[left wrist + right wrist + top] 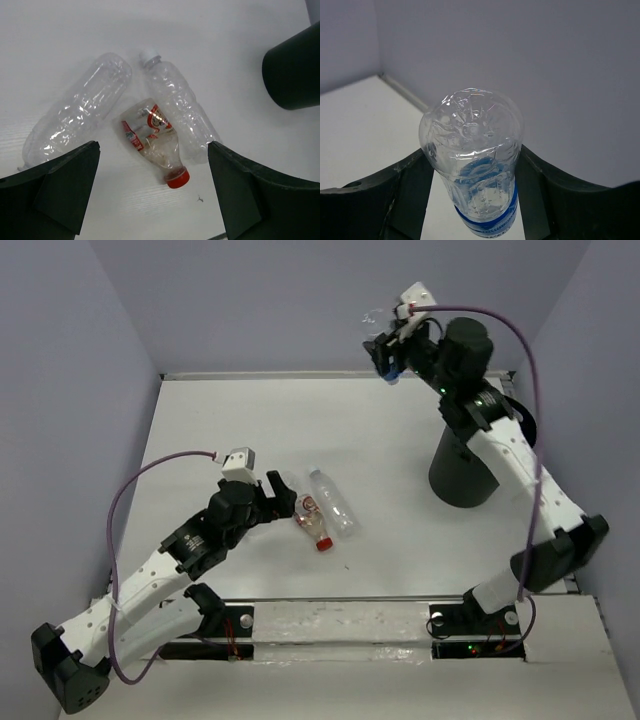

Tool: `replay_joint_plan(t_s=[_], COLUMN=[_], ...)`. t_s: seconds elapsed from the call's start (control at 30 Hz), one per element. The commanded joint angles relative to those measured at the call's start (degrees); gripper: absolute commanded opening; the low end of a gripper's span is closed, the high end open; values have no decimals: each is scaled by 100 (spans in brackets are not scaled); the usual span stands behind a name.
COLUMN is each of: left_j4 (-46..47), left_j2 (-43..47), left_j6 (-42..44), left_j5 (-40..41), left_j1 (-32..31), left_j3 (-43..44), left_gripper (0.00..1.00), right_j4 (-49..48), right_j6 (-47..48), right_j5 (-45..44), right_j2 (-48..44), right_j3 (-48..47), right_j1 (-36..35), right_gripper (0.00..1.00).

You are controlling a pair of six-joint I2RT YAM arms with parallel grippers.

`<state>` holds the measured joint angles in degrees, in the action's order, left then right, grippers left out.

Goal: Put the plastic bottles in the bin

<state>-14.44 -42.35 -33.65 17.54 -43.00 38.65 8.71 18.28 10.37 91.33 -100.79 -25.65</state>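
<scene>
Pale lavender walls (pixel 300 300) close in a white worktop (pixel 250 420) on three sides. The bin (pixel 465 480), a tall black bucket, stands on the right part of the worktop, partly hidden in the top view by the right arm that reaches over it.

The right end effector (pixel 472 167) is raised high, close to the back wall and up-left of the bin in the top view. Its fingers (pixel 405 190) press on both sides of the blue-labelled bottle (pixel 470 130), clamped on it. The bottle's moulded base points out past the fingertips and the blue band sits lower, between the fingers. This bottle is not over the bin's mouth.

The left end effector (pixel 152 150) hangs over the middle of the worktop with its fingers wide apart and nothing between them. Three bottles lie on their sides below it, well apart from the bin:
- the red-capped bottle (pixel 152 135), with a red and white label, cap towards the arm bases;
- the white-capped clear bottle (pixel 180 110), just beside it on the bin side, cap pointing away from the bases;
- a third clear bottle (pixel 80 115) on the other side, unlabelled, its neck end hidden behind a finger.
</scene>
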Motion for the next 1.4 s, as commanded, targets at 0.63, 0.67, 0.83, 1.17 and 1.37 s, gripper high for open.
replay_joint_plan(t_s=[0.63, 0.67, 0.83, 1.17, 1.37], left_j4=[2094, 2111, 2199, 2445, 2604], left_j2=[-1671, -1819, -2303, -3393, -3552], left_j6=[-1223, -1214, -1232, -1302, -1364], left_j5=[-445, -323, 109, 258, 312], left_j1=[-340, -349, -367, -367, -367], left_j3=[-1282, -1221, -1053, -657, -719], left_gripper=[99, 99, 99, 98, 92], right_j4=[-643, -616, -616, -309, 182], right_j6=[-1731, -1801, -2434, -3278, -3287], right_j5=[-3261, -3209, -3041, -2882, -2577], right_j2=[-3631, -3631, -3526, -3438, -3630], right_j3=[3197, 3284, 3786, 4287, 4138], right_j1=[1677, 1729, 1853, 1994, 1994], right_gripper=[38, 38, 38, 59, 95])
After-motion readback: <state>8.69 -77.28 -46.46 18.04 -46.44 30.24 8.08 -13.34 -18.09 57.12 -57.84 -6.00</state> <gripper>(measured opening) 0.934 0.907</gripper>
